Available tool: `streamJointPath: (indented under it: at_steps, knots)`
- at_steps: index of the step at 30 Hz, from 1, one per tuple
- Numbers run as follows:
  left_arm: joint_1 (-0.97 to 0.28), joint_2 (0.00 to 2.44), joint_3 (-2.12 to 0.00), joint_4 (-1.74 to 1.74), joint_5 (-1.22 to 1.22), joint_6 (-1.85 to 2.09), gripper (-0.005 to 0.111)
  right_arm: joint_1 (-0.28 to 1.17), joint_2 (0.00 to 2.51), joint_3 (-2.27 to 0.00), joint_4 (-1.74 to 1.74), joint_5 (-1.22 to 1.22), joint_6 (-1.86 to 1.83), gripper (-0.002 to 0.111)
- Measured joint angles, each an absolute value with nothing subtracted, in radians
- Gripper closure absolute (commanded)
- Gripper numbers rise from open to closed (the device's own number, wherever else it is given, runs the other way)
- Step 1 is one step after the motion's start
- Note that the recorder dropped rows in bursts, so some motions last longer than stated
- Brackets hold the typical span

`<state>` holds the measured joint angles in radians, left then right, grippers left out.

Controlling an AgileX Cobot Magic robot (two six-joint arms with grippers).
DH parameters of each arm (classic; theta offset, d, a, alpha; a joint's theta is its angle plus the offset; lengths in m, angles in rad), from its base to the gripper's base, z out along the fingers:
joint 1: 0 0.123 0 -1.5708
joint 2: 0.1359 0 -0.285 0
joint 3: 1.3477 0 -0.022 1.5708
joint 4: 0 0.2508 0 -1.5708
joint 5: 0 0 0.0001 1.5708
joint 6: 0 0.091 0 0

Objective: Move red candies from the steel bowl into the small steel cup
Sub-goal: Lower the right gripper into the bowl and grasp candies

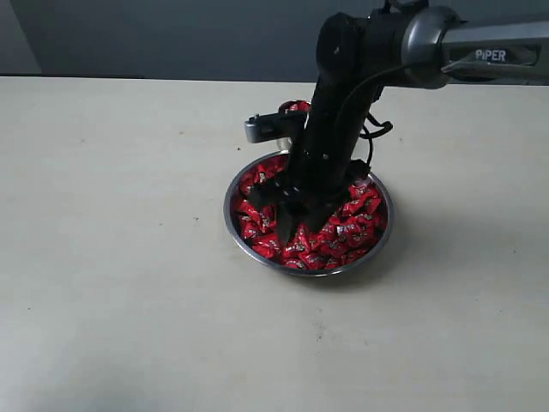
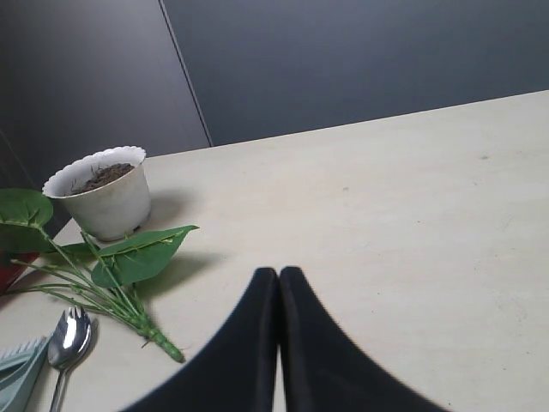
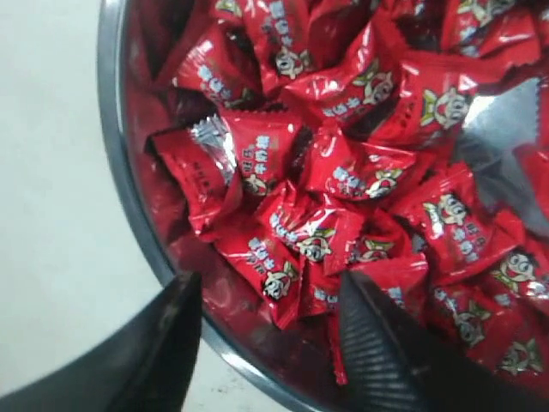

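A pale beige, matt surface (image 1: 129,257) fills most of the exterior view, marked only by a few faint dark specks, and ends along the top of the frame at a plain dark grey wall (image 1: 171,34). Just right of centre stands the wide, shallow, shiny steel bowl (image 1: 230,215), heaped with red candies (image 1: 356,227) in crinkled wrappers. The small cylindrical steel cup (image 1: 266,129) stands right behind the bowl's upper-left rim, with something red showing at its top. The black right arm comes in from the upper right and points down into the bowl. Its right hand (image 1: 279,219) is about half open over the lower-left part of the heap. In the right wrist view, one finger is by the rim, the other is above the wrappers, and nothing is gripped between them. The left hand (image 2: 278,283) shows only in its own wrist view, fingers pressed together with nothing between, above bare surface. Off to its left are a white scalloped pot of soil (image 2: 103,202), a green leafy stem (image 2: 129,257) and a metal spoon (image 2: 69,339).
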<state>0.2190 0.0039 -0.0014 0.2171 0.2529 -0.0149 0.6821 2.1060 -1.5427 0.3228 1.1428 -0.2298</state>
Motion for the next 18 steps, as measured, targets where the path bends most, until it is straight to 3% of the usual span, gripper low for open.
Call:
streamJointPath:
  at_steps: [12,14,17,18]
  knots:
    - [0.219,0.004,-0.001,0.217,0.253,-0.015,0.106,0.689,2.135,-1.514,0.316,1.042,-0.236,0.06]
    - [0.219,0.004,-0.001,0.217,0.253,-0.015,0.106,0.689,2.151,-1.513,0.309,1.04,-0.236,0.075]
    - [0.219,0.004,-0.001,0.217,0.253,-0.015,0.106,0.691,2.171,-1.511,0.293,1.031,-0.236,0.109]
    - [0.219,0.004,-0.001,0.217,0.253,-0.015,0.106,0.691,2.171,-1.511,0.293,1.027,-0.236,0.108]
